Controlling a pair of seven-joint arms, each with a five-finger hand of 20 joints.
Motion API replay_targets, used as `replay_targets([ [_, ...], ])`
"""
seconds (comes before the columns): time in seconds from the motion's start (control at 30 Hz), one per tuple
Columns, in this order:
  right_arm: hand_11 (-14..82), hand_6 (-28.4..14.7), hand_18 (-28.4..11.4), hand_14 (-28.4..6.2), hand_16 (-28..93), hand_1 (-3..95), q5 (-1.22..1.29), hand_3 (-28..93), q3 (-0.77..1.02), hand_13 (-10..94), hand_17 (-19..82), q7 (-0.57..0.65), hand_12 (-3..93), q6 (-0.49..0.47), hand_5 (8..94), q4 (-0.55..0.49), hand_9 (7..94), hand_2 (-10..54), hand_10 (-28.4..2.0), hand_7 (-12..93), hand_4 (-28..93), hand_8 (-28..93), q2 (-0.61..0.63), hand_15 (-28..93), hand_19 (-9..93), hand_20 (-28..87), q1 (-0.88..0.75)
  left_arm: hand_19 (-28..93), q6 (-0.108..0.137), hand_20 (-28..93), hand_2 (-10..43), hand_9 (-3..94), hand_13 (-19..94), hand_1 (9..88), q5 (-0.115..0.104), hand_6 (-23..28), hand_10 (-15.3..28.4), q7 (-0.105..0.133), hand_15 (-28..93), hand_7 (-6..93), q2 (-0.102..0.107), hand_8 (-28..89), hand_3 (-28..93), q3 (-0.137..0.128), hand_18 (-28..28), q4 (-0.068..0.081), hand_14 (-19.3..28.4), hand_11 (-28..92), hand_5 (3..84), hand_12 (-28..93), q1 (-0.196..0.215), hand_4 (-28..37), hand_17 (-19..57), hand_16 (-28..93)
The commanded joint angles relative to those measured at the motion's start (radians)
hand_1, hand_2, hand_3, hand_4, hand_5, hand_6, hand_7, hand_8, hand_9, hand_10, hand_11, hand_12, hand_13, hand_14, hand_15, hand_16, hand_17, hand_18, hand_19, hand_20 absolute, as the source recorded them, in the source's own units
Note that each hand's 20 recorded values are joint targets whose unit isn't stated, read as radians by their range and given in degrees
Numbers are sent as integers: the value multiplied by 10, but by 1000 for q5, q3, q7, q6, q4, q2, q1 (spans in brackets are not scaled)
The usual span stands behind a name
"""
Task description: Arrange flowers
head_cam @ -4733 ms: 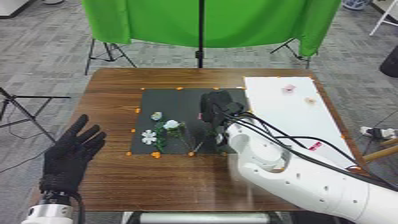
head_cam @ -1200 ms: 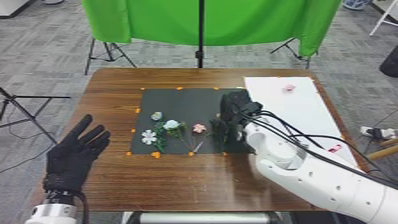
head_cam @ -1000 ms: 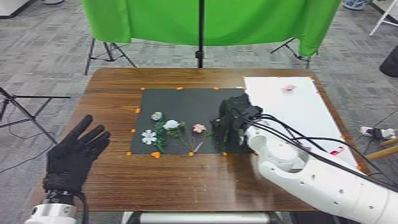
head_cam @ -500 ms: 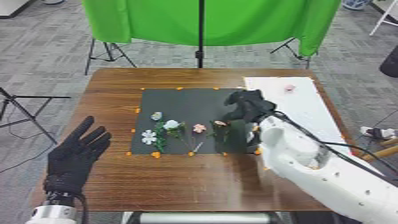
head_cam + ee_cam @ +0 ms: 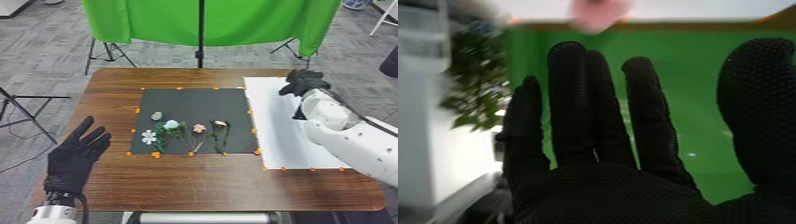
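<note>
Over the brown table (image 5: 204, 185) (green cloth (image 5: 151, 20) beyond, grey carpet (image 5: 44, 57) around), left hand (image 5: 71, 164) and right hand (image 5: 307, 82) have straight fingers.

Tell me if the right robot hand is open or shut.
Open. In the right wrist view, the right robot hand has straight fingers, thumb spread wide, and the pink flower lies beyond them.

Six flowers (image 5: 171, 124) (one blurred), two sheets (image 5: 275, 130)

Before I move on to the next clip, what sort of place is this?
Probably a robotics lab or test room: a white robot arm reaches over a wooden table, with a green cloth hung beyond it and grey carpet around.
</note>
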Motion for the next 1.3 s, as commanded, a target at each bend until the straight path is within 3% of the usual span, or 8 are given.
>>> replay_targets([
  [0.03,221,7,-244,-141,92,287,-24,794,-8,416,132,31,148,-61,476,81,492,-95,-151,151,-283,-133,-64,700,737,514,56,585,0,-19,53,325,206,240,8,82,198,-6,404,111,-13,-103,820,-9,284,-3,268,197,350,85,10,-233,-110,-93],
  [0.23,208,25,-248,-143,88,288,-2,795,21,409,132,72,145,-197,418,140,479,-95,-155,144,-283,-132,-125,691,737,511,54,585,-14,-18,53,324,206,240,23,81,198,-36,404,111,-35,-103,821,-12,284,0,268,197,350,85,-9,-231,-110,-93],
  [0.57,176,39,-259,-147,81,293,1,795,-5,402,134,118,143,-201,295,178,442,-95,-167,147,-283,-128,-144,677,739,504,63,585,-21,-17,54,324,206,240,32,82,198,-52,404,111,-48,-102,820,-10,284,9,267,198,351,84,-33,-231,-110,-93],
  [0.7,181,58,-265,-143,77,300,-33,797,-13,415,141,96,143,-244,309,187,452,-95,-163,162,-283,-135,-158,671,741,500,60,585,-17,-16,56,324,205,239,20,84,198,-40,405,111,-28,-102,820,-5,284,11,267,199,352,84,-44,-231,-110,-93],
  [0.87,163,69,-265,-133,77,327,-46,783,-10,464,149,99,137,-289,404,197,498,-95,-139,165,-283,-148,-167,624,732,489,47,585,-16,-16,56,324,205,240,11,84,197,-30,405,111,-18,-102,820,9,284,15,266,199,352,83,-53,-231,-110,-93],
  [1.03,172,75,-236,-68,144,445,-123,736,-68,633,209,76,140,-198,637,201,683,-95,-68,164,-283,-136,-153,539,758,480,46,585,-7,-16,57,324,205,240,-5,84,199,-12,405,110,-3,-102,821,10,284,17,266,202,352,83,-53,-230,-110,-93],
  [1.1,103,72,-217,-32,243,530,-139,632,-85,688,241,62,222,-173,721,198,776,-95,-49,161,-283,-68,-146,505,777,477,45,585,-5,-16,57,324,205,240,-11,84,198,0,406,110,9,-102,821,13,284,17,265,202,353,83,-49,-230,-110,-93],
  [1.3,126,70,-177,5,301,633,-167,548,-69,820,326,28,305,-31,873,137,936,-95,-33,160,-283,-2,-103,514,835,467,-4,586,-2,-16,57,323,205,238,-18,83,198,10,405,111,11,-102,823,14,284,11,265,201,353,82,-31,-231,-110,-94],
])
